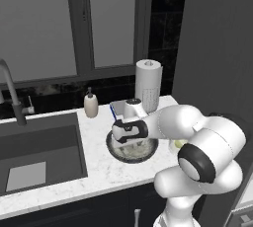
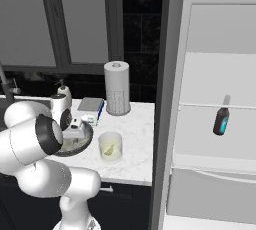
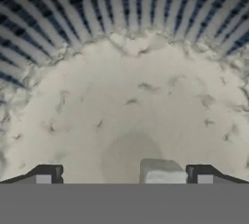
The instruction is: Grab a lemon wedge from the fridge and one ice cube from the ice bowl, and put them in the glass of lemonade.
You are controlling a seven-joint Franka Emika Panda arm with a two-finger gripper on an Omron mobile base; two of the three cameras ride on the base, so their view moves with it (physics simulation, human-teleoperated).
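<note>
The fingers (image 3: 124, 174) stand wide apart and hold nothing, their tips down inside the ice bowl (image 3: 73, 121), with a pale grey ice cube (image 3: 162, 171) sitting between them, nearer one tip than the other. The cube is likely small, hard, light and slippery, so it is best pinched squarely across two flat opposite faces, centred. The ice bowl rests on the marble table (image 2: 135, 139) just beside the glass of lemonade (image 2: 110, 146), where a lemon wedge (image 2: 112, 149) already lies.
</note>
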